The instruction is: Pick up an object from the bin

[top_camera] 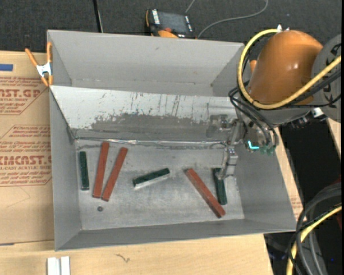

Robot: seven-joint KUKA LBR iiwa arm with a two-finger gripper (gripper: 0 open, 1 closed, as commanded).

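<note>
My gripper (228, 166) reaches down at the right side of the bin, its tips just above the upper end of a dark green stick (221, 191) that lies upright near the right wall. A red stick (204, 192) lies slanted right beside it, to the left. Whether the tips touch the green stick I cannot tell.
A green stick with a white edge (151, 178) lies mid-floor. Two red sticks (108, 172) and one dark green stick (83, 170) lie at the left. The arm with its orange dome and cables hangs over the bin's right wall.
</note>
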